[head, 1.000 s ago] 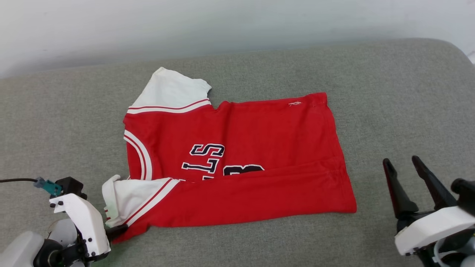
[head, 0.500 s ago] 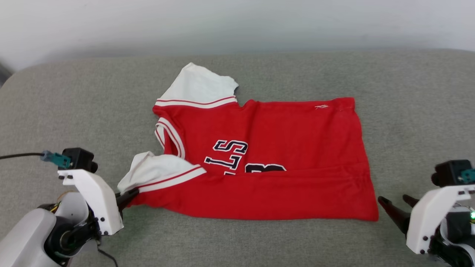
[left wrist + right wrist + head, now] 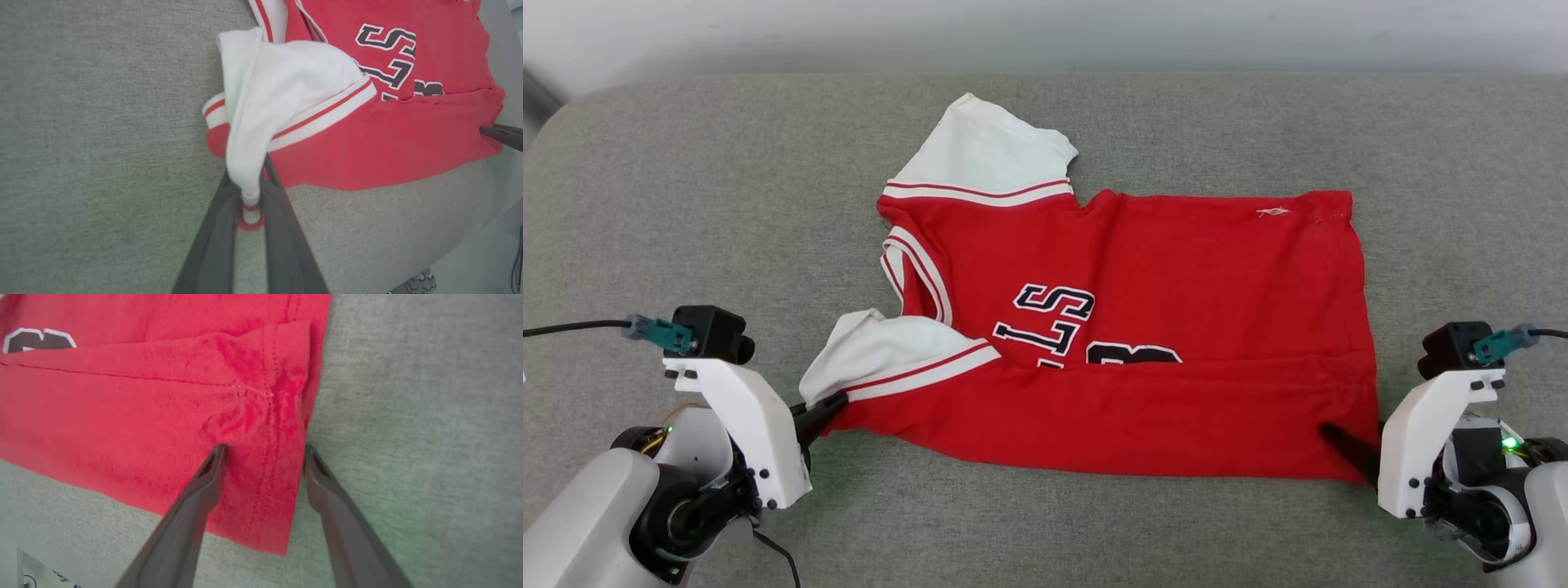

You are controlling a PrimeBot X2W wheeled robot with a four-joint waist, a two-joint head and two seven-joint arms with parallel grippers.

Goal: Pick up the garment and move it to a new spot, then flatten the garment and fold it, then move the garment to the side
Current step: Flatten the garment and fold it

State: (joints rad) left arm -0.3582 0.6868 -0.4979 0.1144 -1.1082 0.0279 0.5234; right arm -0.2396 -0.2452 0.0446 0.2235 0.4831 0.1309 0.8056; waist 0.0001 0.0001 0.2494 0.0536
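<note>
Left gripper (image 3: 249,179) clamping the garment (image 3: 1160,269) by its white sleeve, right gripper (image 3: 264,448) fingers standing apart, straddling the hem corner

A: Garment (image 3: 1176,269), colours?
B: Body bright red. Far sleeve (image 3: 988,147) at 11 o'clock and near sleeve (image 3: 882,347) at 8 o'clock are white, each banded white with a thin red stripe. Neckline trim the same.
A: Print?
B: Lettering (image 3: 1054,314) is navy with a white outline.
A: Substrate?
B: Cushion (image 3: 686,204), mottled grey-green weave.
A: Hardware?
B: Left gripper (image 3: 837,402) and right gripper (image 3: 265,448) have dark grey fingers and white housings.
</note>
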